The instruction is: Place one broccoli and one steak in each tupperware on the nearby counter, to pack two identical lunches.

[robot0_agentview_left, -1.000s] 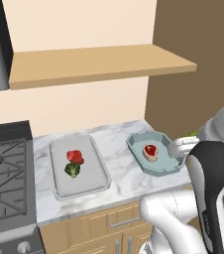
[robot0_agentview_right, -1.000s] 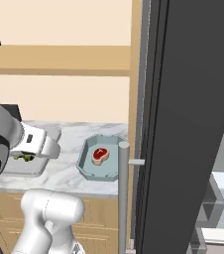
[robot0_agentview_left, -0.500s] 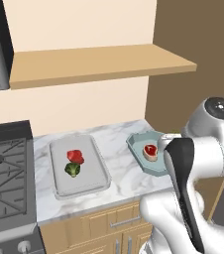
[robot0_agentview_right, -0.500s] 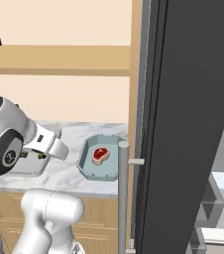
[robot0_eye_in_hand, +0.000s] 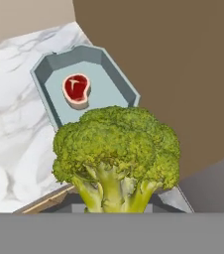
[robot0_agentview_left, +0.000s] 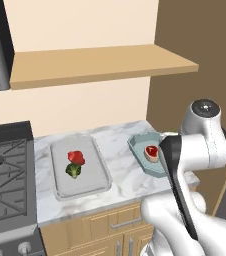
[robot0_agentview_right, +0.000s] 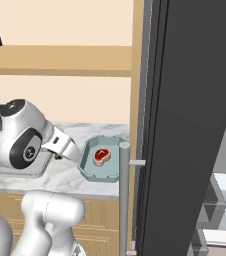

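Observation:
My gripper point(robot0_eye_in_hand: 115, 203) is shut on a green broccoli point(robot0_eye_in_hand: 116, 154), held by its stem above the counter's front edge. Just beyond it in the hand view lies the teal tupperware point(robot0_eye_in_hand: 44, 92) with one red steak point(robot0_eye_in_hand: 77, 89) inside. From the left base, the same teal tupperware point(robot0_agentview_left: 135, 145) and steak point(robot0_agentview_left: 151, 151) sit at the right end of the marbled counter point(robot0_agentview_left: 120, 170), partly behind my arm. The grey tupperware point(robot0_agentview_left: 92, 180) to its left holds a steak point(robot0_agentview_left: 76, 157) and a broccoli point(robot0_agentview_left: 73, 170). The right base view has the teal tupperware point(robot0_agentview_right: 102, 172) right of my hand.
A gas stove point(robot0_agentview_left: 5, 170) borders the counter on the left. A wooden shelf point(robot0_agentview_left: 100, 65) hangs above it. A brown panel point(robot0_eye_in_hand: 183, 74) stands right of the teal tupperware, and a dark door point(robot0_agentview_right: 195, 125) with a metal handle point(robot0_agentview_right: 124, 200) lies further right.
My arm has swung in from the right toward the counter, bringing the hand with the broccoli close to the teal tupperware. The food in both containers has not moved.

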Tool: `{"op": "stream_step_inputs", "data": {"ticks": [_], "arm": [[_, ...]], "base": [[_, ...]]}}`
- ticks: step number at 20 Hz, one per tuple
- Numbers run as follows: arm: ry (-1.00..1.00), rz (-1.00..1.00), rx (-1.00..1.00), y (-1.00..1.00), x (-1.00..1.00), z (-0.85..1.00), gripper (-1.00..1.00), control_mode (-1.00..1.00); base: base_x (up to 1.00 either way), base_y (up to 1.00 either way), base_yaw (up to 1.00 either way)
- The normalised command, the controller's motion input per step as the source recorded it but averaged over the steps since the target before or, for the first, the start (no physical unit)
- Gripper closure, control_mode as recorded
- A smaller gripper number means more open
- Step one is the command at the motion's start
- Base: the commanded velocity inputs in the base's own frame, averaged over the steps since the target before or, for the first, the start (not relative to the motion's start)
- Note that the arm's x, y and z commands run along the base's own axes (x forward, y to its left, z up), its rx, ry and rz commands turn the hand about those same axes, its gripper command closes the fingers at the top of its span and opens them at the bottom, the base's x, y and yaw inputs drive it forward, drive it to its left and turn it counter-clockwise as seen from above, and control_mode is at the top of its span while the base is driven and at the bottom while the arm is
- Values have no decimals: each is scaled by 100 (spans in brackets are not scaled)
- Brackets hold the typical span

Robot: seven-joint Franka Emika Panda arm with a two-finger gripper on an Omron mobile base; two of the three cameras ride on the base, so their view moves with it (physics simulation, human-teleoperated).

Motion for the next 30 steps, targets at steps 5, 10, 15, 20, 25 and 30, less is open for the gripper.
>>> {"op": "stream_step_inputs", "data": {"ticks": [5, 10, 15, 20, 25, 30], "arm": [[5, -4, 3, -1, 34, -24, 100, -100], [1, 0, 4, -6, 27, -46, 100, -100], [0, 0, 1, -5, 34, -42, 100, -100], [2, -5, 0, 0, 44, -20, 100, -100], [6, -7, 0, -5, 42, -16, 100, -100], [5, -7, 0, -8, 39, -21, 100, -100]], "base": [[0, 0, 0], [0, 0, 0], [0, 0, 0], [0, 0, 0], [0, 0, 0], [0, 0, 0]]}}
